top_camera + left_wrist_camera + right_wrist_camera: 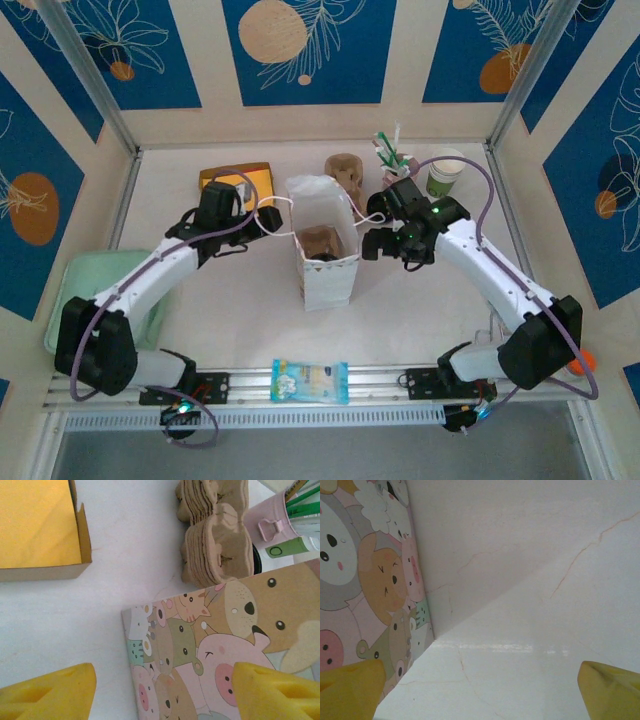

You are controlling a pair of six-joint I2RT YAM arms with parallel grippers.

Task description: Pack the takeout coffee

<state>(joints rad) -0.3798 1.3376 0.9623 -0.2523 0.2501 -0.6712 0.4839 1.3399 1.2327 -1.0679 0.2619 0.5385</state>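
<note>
Our left gripper point(164, 677) hangs released, pads spread across the left edge of the cartoon paper bag point(322, 250), its arm stretched forward and bent inward. Our right gripper point(481, 666) gapes wide and empty over bare table point(545, 580) beside the bag's right face, its arm bowed in from the right. The takeout coffee point(443, 172), with a black lid, stands in its brown carrier inside the bag, apart from both grippers.
</note>
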